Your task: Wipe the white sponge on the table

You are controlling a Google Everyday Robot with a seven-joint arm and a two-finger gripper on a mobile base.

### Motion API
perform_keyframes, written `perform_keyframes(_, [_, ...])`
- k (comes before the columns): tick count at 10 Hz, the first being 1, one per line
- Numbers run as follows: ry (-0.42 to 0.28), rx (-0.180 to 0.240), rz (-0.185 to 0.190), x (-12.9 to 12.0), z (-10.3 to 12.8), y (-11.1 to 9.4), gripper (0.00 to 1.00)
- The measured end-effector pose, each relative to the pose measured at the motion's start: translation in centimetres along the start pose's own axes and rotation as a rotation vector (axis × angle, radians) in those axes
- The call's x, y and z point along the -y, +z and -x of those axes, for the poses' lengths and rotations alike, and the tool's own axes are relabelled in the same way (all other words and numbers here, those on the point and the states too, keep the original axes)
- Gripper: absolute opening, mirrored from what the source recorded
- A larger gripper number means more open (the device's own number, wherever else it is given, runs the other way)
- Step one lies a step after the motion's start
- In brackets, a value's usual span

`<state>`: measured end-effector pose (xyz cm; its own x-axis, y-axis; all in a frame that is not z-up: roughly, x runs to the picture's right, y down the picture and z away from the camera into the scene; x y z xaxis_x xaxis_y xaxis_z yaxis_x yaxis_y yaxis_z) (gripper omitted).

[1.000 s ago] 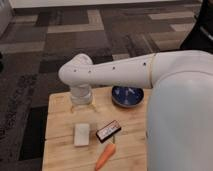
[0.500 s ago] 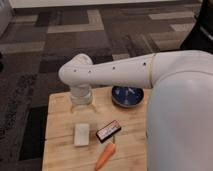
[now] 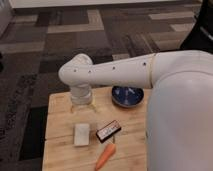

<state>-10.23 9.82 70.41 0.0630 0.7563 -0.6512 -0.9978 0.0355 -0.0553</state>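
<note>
Lying flat on the table [image 3: 59, 150], the white sponge [image 3: 82, 134] is a small, soft-looking off-white block with rounded corners, its long side running away from the camera. It sits just on the near side of the gripper [image 3: 81, 100], apart from it, with a strip of bare wood between the two. The gripper hangs from the arm's bent, smooth white elbow and points down over the far part of the tabletop; it is partly open, and nothing can be seen in its grasp.

To the gripper's near right, just beside the sponge, a black rectangular bar [image 3: 108, 131] with white print lies at a slant. Nearer the camera than that, a tapered orange carrot [image 3: 105, 156] lies angled on the planks, close to the bar's lower end. Level with the gripper and off to its right stands a round, glossy dark-blue bowl [image 3: 127, 96], partly cut off by the robot's white arm.

The table is pale butcher-block wood of joined planks, squarish, standing on patchwork grey carpet [image 3: 45, 35].
</note>
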Motion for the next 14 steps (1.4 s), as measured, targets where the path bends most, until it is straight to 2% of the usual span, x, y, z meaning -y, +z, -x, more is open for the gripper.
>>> perform_keyframes(6, [0.0, 0.0, 0.0, 0.0, 0.0, 0.0, 0.65])
perform_keyframes(9, [-0.063, 0.031, -0.008, -1.9, -0.4, 0.4, 0.65])
perform_keyframes(11, [-0.125, 0.057, -0.011, -4.3, -2.0, 0.4, 0.65])
perform_keyframes(14, [-0.124, 0.069, -0.006, -5.1, -4.4, 1.4, 0.65])
